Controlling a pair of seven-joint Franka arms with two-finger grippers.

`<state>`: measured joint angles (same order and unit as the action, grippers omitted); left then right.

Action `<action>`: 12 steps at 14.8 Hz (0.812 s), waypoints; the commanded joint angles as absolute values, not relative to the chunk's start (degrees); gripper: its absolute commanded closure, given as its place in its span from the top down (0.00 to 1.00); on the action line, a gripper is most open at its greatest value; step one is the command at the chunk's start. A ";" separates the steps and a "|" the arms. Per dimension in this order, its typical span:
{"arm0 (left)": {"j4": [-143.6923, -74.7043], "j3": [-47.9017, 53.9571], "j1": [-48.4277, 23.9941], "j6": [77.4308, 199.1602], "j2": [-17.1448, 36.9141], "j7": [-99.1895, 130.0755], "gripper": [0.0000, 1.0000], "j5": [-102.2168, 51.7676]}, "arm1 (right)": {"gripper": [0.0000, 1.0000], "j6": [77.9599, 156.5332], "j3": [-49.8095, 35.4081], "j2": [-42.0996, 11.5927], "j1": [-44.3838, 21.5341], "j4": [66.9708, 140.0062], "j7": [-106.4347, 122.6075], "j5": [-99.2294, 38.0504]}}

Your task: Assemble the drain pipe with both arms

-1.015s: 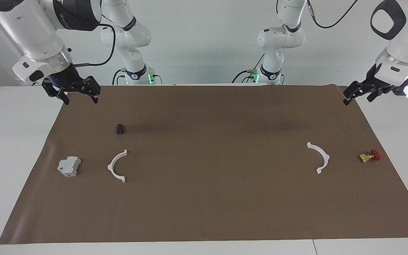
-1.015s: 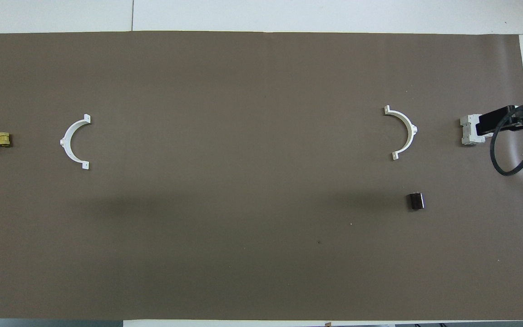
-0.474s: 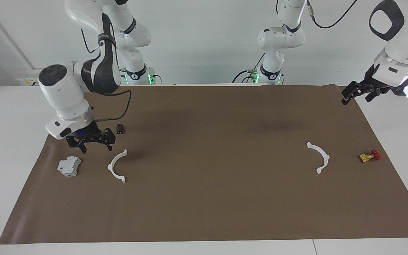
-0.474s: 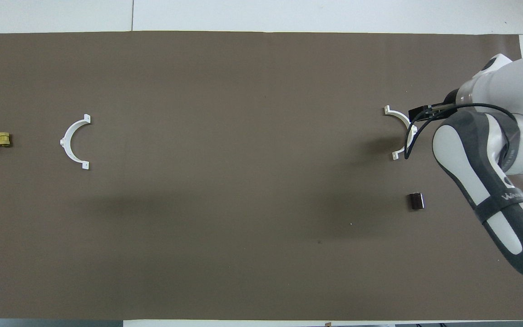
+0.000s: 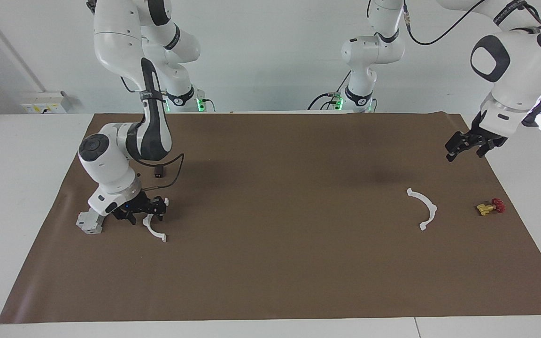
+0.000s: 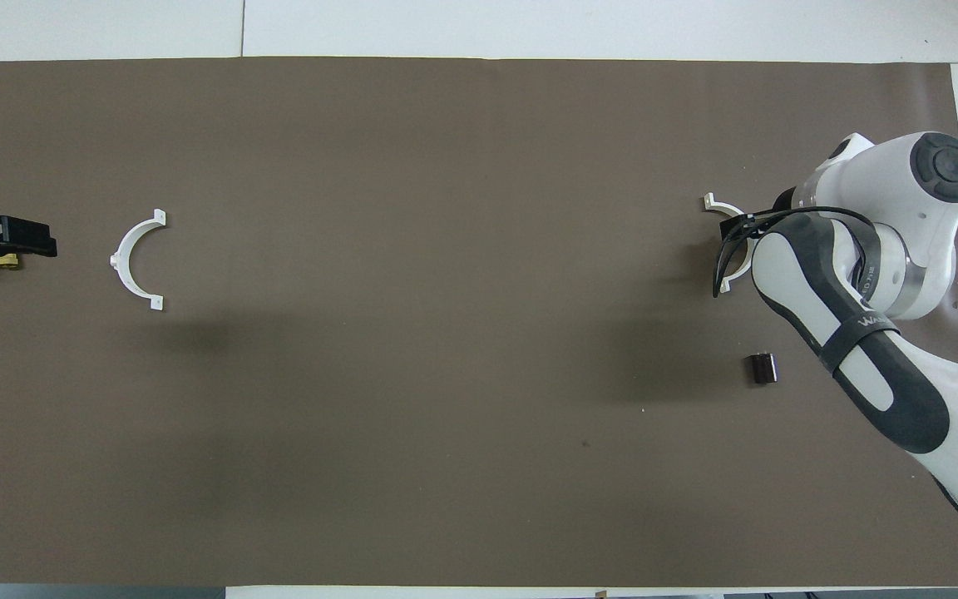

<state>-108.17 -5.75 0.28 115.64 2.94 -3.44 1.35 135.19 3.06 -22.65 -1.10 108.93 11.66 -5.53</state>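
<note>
The drain pipe lies as two white half-ring arcs, far apart on the brown mat. One arc (image 5: 157, 233) lies toward the right arm's end. My right gripper (image 5: 143, 217) is low over that arc's middle, open, with a finger on either side of it. In the overhead view my right arm covers only the middle of this arc (image 6: 716, 202). The other arc (image 5: 428, 209) lies alone toward the left arm's end and also shows in the overhead view (image 6: 125, 264). My left gripper (image 5: 464, 154) is open and empty in the air, over the yellow-and-red valve in the overhead view (image 6: 34, 244).
A grey boxy block (image 5: 89, 223) lies beside my right gripper, toward the mat's edge. A small dark cylinder (image 5: 158, 172) lies nearer to the robots than that arc. A yellow-and-red valve (image 5: 489, 207) lies beside the other arc, toward the left arm's end.
My right arm swung in from the mat's corner and came down onto the arc beside the grey block. My left gripper came lower and a little inward over the mat.
</note>
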 commanded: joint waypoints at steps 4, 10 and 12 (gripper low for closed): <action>-114.86 -5.80 0.09 133.56 11.32 -3.78 1.00 2.46 | 0.47 137.90 2.72 -22.94 0.26 110.57 17.13 -6.86; -115.49 -5.80 -0.53 141.23 17.66 -3.87 1.00 2.46 | 0.00 136.33 2.64 -22.85 -0.53 109.43 16.53 -6.86; -115.49 -5.80 -0.09 142.82 19.15 -3.95 0.99 2.46 | 0.00 130.82 1.94 -23.11 -1.92 104.01 14.78 -7.03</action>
<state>-114.88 -5.43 0.03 140.07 18.03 -3.49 1.38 135.58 2.78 -23.12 -0.86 108.67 15.20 -5.60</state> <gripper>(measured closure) 0.000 0.793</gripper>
